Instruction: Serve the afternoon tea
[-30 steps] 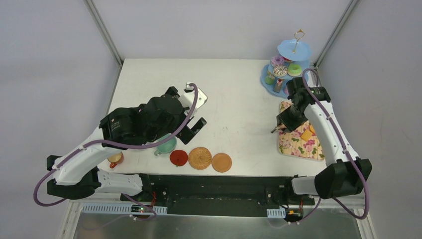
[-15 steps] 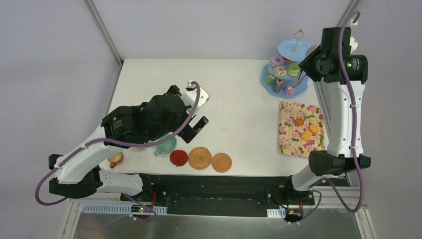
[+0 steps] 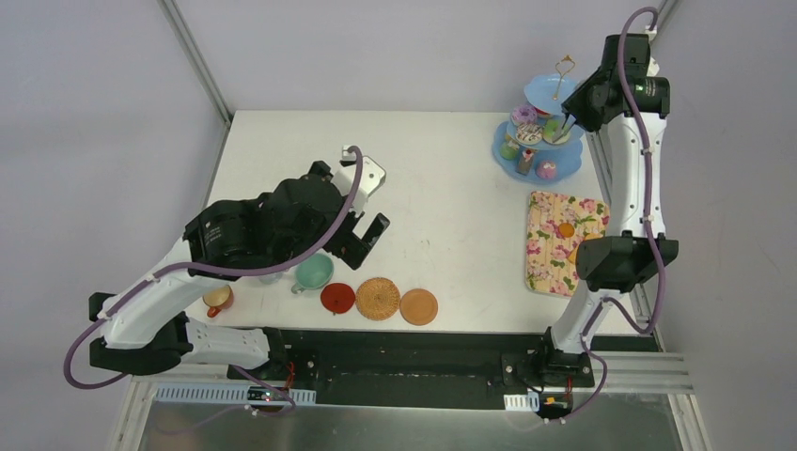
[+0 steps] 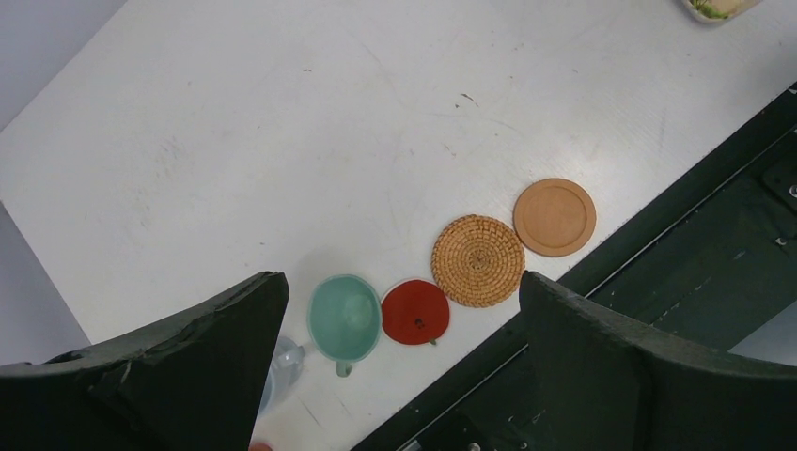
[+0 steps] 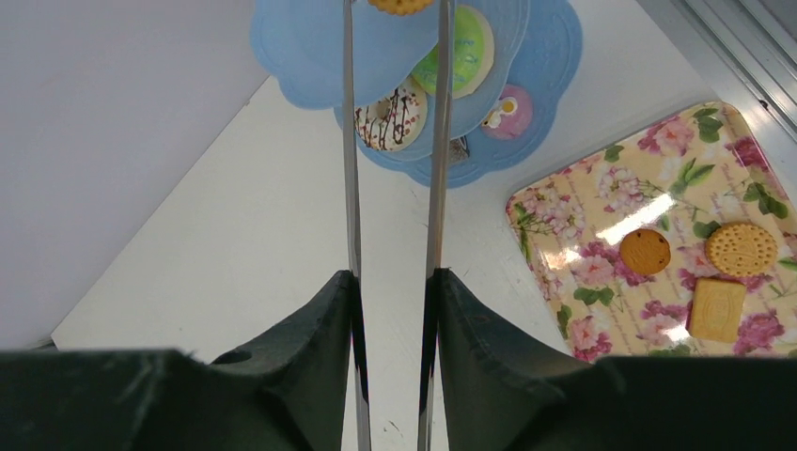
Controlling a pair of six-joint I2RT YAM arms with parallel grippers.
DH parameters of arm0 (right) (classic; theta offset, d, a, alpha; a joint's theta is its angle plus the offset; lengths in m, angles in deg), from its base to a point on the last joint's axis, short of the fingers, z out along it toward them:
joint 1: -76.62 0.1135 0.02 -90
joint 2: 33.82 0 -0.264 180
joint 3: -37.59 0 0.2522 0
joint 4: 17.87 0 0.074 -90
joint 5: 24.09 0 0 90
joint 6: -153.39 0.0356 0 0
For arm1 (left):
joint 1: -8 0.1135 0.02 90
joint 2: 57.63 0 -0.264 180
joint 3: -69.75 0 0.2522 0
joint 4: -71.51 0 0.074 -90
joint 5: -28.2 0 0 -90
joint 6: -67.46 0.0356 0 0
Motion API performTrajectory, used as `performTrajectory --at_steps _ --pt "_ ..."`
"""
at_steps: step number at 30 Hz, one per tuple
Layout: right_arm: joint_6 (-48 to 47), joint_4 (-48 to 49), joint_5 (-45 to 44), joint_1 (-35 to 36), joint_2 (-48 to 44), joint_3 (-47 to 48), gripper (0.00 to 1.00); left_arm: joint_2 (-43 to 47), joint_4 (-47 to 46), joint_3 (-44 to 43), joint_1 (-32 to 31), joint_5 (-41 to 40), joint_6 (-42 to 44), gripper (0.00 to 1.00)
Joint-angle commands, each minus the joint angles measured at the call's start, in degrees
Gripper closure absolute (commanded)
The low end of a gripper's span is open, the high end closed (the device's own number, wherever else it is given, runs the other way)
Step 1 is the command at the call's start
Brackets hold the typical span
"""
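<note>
My right hand is clamped on the tongs, both blades squeezed between the fingers. There's a biscuit that looks pinched at the tips, right over the top tier of the blue stand in the far right corner of the table. Tongs make sense here, since my fingers look way too fat to slip between the tiers past the donuts.

Three more biscuits sit on the flowery tray by the right edge, nearer to me than the stand.

My left hand is spread wide with nothing in it, hovering above the middle of the table, left of centre. Nearer to me are the green cup and the red coaster just beside it. The woven coaster and tan coaster carry the row on. My guess is that cup gets grabbed next.
</note>
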Motion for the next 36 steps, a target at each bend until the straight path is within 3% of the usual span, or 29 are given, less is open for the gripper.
performTrajectory --at_steps 1,19,33,36 --pt "-1.68 4.09 2.50 -0.78 2.03 5.10 0.68 2.31 1.70 -2.04 0.43 -1.88 -3.46 0.00" --pt "-2.87 4.45 2.83 -1.71 7.45 6.66 0.59 1.70 1.52 -1.62 0.47 -3.11 -1.73 0.00" --pt "-5.78 6.07 0.74 -2.37 10.21 9.03 0.57 1.34 1.76 -1.19 0.47 -3.29 -0.88 0.00" --pt "-6.27 6.30 0.26 -2.54 10.37 9.54 0.52 1.19 1.70 -1.26 0.47 -3.17 -0.65 0.00"
